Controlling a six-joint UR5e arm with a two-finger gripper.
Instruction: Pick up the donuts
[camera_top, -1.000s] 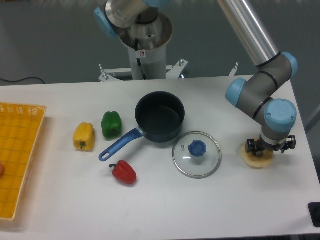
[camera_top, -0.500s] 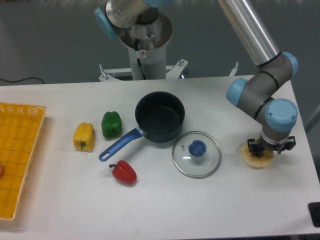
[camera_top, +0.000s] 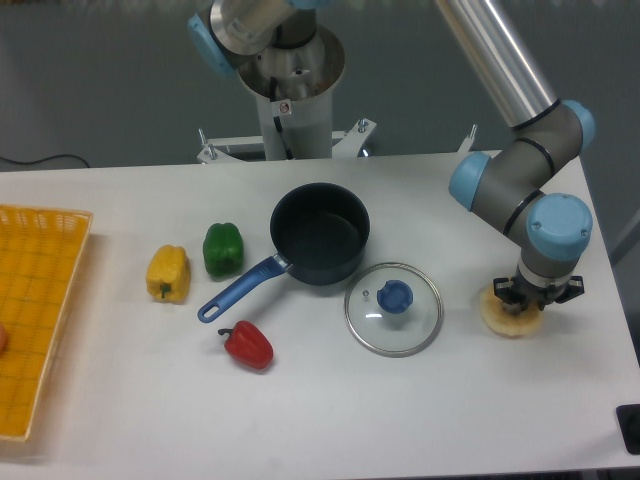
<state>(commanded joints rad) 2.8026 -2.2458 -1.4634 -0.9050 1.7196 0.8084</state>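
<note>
The table (camera_top: 300, 420) is a smooth, matte white surface. At its right side lie the donuts (camera_top: 510, 316), a single pale cream-yellow ring, flat and rounded at the edge, with a dull toy-like finish; its centre hole is hidden under the gripper (camera_top: 531, 300). The gripper is dark and comes straight down onto the ring from above, touching or nearly touching its top right part. Whether its jaws are clenched on the ring or parted cannot be told from this view. The arm (camera_top: 520, 190) above it is grey metal with light blue caps at its joints.

Near the middle of the table stands a dark blue saucepan (camera_top: 320, 232), round and deep, with a glossy blue handle pointing toward the front left; nothing shows inside it. Just to its right front lies a round glass lid (camera_top: 393, 308) with a metal rim and a blue knob, flat on the table and apart from the pot.

To the left of the pan are three glossy peppers: a green pepper (camera_top: 223, 248), a yellow pepper (camera_top: 168, 273) beside it, and a red pepper (camera_top: 248, 345) nearer the front. At the far left edge sits a yellow plastic basket (camera_top: 40, 300) with a gridded floor.
</note>
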